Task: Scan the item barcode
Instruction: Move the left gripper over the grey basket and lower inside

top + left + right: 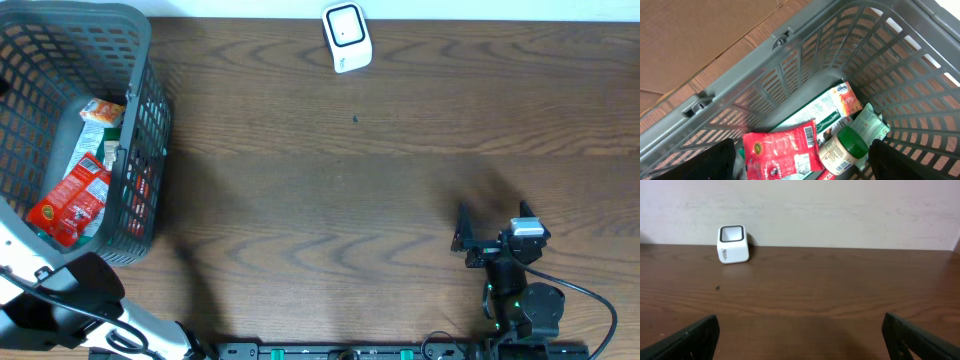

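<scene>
Left gripper (800,155) hangs open over the red pouch (775,150) in the basket (790,75), right gripper (800,325) open too; we reckon pre-grasp, needing descent and closing.

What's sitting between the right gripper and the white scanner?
Just bare table up to the scanner, plus one tiny speck, in the right wrist view.

I see a matt wood-grain table (350,200). The basket (145,110) is grey plastic, the scanner (347,37) smooth white plastic. The red pouch (780,150) looks glossy.
</scene>
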`<state>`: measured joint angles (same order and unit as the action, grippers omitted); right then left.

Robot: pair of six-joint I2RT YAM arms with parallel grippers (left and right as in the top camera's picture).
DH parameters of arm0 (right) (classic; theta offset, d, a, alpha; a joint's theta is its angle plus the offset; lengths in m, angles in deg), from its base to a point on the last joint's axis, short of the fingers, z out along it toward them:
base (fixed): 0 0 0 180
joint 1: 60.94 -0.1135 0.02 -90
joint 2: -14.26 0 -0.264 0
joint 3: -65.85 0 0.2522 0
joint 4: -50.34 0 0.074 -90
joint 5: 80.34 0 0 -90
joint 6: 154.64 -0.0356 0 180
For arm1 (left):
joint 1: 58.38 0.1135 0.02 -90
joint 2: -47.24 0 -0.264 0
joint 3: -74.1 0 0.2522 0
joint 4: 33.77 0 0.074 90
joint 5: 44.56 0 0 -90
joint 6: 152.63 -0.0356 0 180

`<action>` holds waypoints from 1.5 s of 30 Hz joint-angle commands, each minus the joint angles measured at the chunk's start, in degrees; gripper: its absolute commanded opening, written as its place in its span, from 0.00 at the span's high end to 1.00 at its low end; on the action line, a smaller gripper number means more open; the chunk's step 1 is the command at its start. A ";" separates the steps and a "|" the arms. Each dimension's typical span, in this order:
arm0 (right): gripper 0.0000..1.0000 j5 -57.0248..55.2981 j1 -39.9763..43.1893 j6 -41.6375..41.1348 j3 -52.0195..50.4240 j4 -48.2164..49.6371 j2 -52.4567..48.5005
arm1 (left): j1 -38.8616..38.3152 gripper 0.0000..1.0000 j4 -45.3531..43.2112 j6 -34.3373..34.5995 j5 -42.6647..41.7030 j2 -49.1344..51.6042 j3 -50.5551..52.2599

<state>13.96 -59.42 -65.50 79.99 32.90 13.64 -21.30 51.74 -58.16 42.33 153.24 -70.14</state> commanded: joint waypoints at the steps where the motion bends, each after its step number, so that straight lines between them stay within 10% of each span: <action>1: 0.01 0.28 -0.11 -0.79 -0.09 -0.22 0.31 | 0.20 0.15 -0.04 -1.20 -0.55 0.11 -1.01; 45: 0.01 0.28 -0.11 -0.79 -0.09 -0.22 0.31 | 0.20 0.15 0.26 -2.56 -3.21 9.75 -1.01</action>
<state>13.98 -59.42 -65.50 79.99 32.90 13.64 -21.30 51.98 -59.76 40.95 161.04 -70.14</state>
